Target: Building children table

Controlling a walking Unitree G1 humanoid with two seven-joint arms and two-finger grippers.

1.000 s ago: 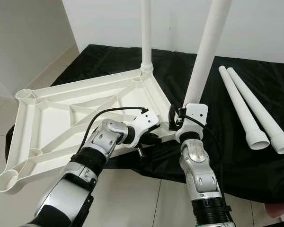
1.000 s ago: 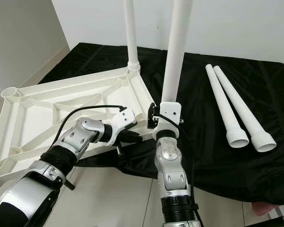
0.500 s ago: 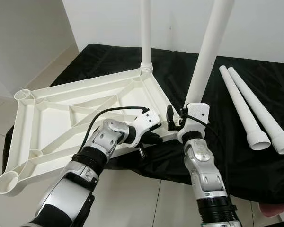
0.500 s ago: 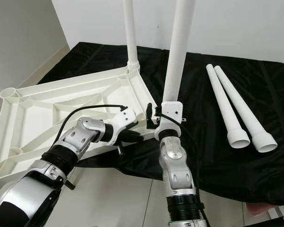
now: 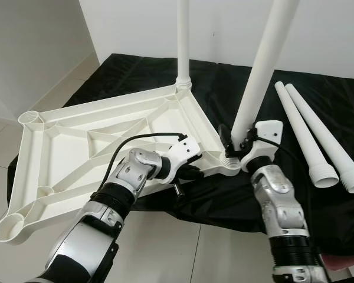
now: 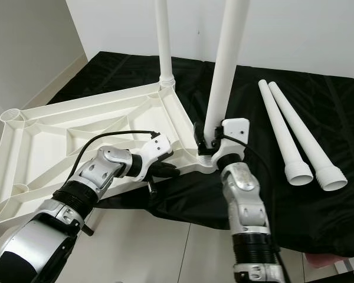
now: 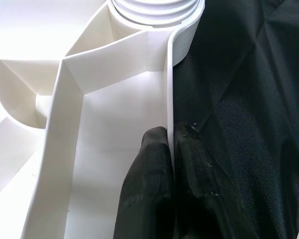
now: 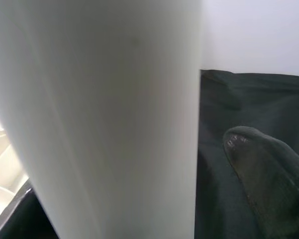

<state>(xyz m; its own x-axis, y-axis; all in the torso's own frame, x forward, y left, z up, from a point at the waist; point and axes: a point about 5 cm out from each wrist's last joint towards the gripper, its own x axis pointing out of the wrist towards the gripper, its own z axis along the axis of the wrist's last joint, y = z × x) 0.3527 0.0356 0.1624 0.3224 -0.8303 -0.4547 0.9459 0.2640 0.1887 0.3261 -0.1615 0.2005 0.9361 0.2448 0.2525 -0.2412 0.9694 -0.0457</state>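
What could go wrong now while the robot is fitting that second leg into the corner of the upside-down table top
The leg leans rather than stands straight in its corner socket, so it may jam or cross-thread as the right gripper works it. The left gripper pinches only the thin rim of the table top, one corner of which hangs past the black cloth; a hard push could slip the rim free or tip the top.

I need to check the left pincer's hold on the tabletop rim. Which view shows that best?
The left wrist view: its fingers pinch the white tabletop rim edge-on, one finger each side. The eye views show the left pincer sideways at that edge, with the contact hidden. The right wrist view shows a table leg.
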